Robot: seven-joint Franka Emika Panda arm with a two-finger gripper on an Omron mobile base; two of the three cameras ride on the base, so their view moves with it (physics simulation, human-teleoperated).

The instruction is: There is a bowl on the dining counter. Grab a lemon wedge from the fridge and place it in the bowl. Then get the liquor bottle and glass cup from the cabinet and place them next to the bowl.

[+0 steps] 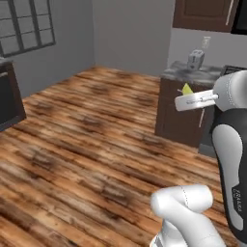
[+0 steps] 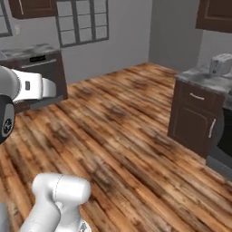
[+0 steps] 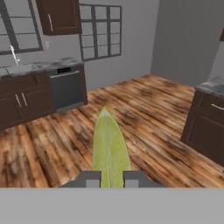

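The gripper (image 3: pixel 109 178) is clamped on a yellow-green lemon wedge (image 3: pixel 109 148), whose pointed end sticks out ahead of the two dark fingertips (image 3: pixel 91 178) above the brown wooden plank floor (image 3: pixel 144 113). In the left base view the wedge (image 1: pixel 187 89) shows as a small yellow tip above the white hand, in front of a dark brown cabinet (image 1: pixel 178 116) whose grey stone worktop (image 1: pixel 193 73) carries a silver toaster (image 1: pixel 195 59).

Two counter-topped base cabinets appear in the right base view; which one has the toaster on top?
The cabinet on the right, nearer the camera; the toaster stands on its grey counter. The far-left one by the window carries none.
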